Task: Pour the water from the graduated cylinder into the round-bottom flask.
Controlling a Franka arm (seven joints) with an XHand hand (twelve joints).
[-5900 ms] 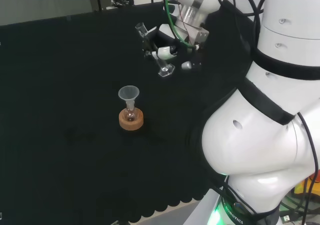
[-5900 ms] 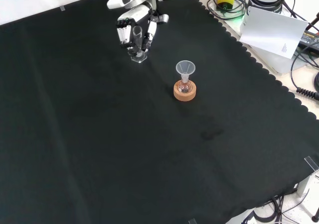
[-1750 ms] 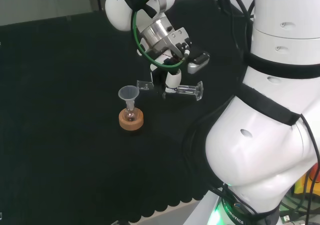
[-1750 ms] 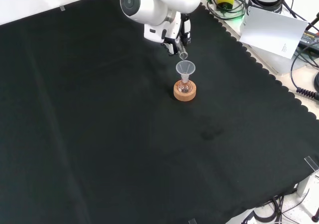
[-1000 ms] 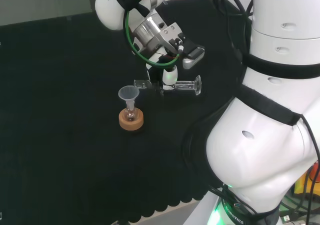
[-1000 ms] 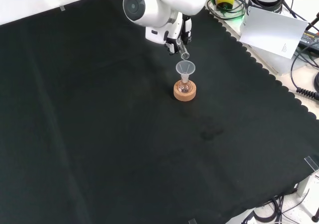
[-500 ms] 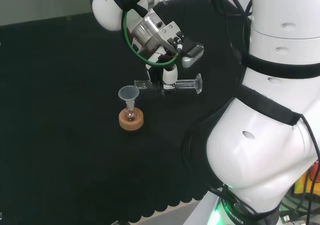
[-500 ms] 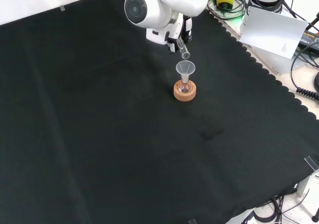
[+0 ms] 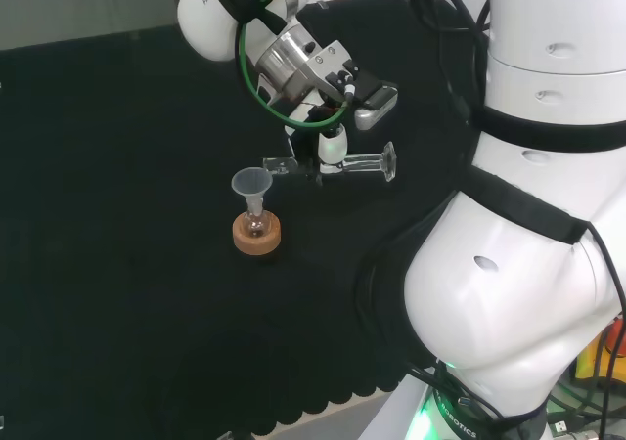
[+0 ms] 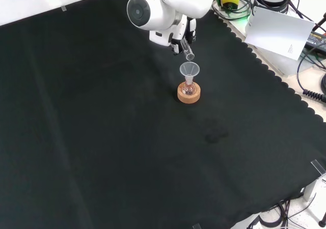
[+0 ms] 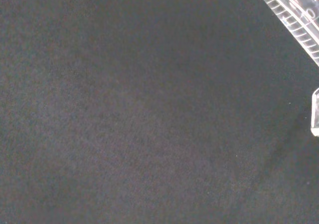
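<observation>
The hand (image 9: 331,149) is shut on a clear graduated cylinder (image 9: 364,164) and holds it tipped about level. In the head view the cylinder's mouth points left and ends just right of and slightly above the funnel (image 9: 251,181). The clear funnel stands in a small round-bottom flask (image 9: 255,224) that rests on a cork ring (image 9: 257,237). From the front, the hand (image 10: 179,37) comes in from above, and the cylinder (image 10: 187,51) slants down toward the funnel (image 10: 189,68), flask (image 10: 189,88) and cork ring (image 10: 189,94). The wrist view has a clear, marked stretch of the cylinder (image 11: 291,12) over black cloth. No stream of water is visible.
The arm's big white links (image 9: 528,215) stand at the head view's right. Beyond the cloth's scalloped edge lie a white sheet (image 10: 282,31) and cables (image 10: 310,66). A faint mark (image 10: 216,134) shows on the cloth near the cork ring.
The hand carried the cylinder from the far side over to the funnel and tipped it from slanted to level. Over the last second it only shifted slightly.
</observation>
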